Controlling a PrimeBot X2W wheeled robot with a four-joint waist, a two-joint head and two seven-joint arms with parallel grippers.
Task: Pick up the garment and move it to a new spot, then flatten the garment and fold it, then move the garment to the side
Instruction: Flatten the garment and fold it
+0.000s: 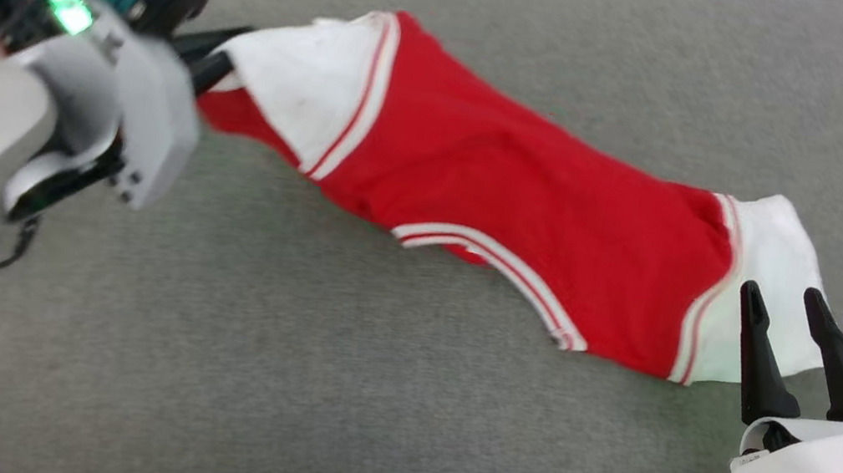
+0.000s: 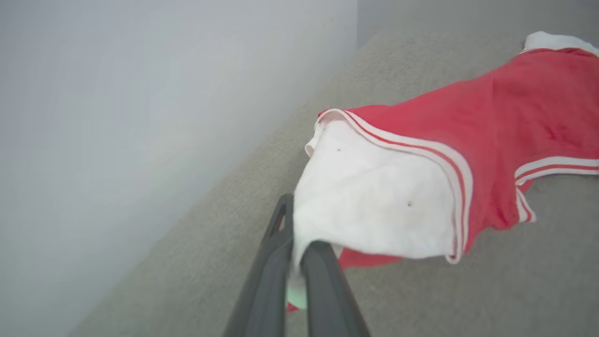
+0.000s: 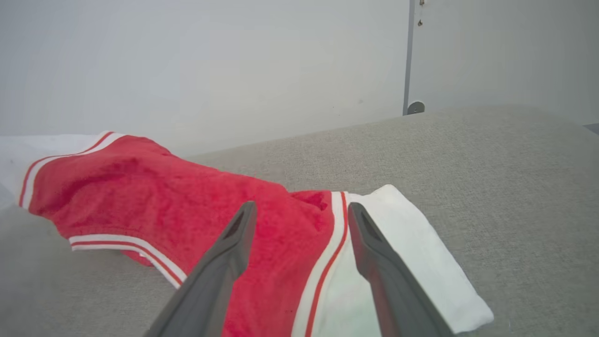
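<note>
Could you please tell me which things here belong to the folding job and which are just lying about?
Job: bright red T-shirt with white sleeves; left hand, shut on one sleeve; right hand, open.
Just there: grey fabric surface; pale wall; small round metal fitting.

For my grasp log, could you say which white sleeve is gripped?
The left sleeve, pinched by the left gripper; the right sleeve lies ungripped.
</note>
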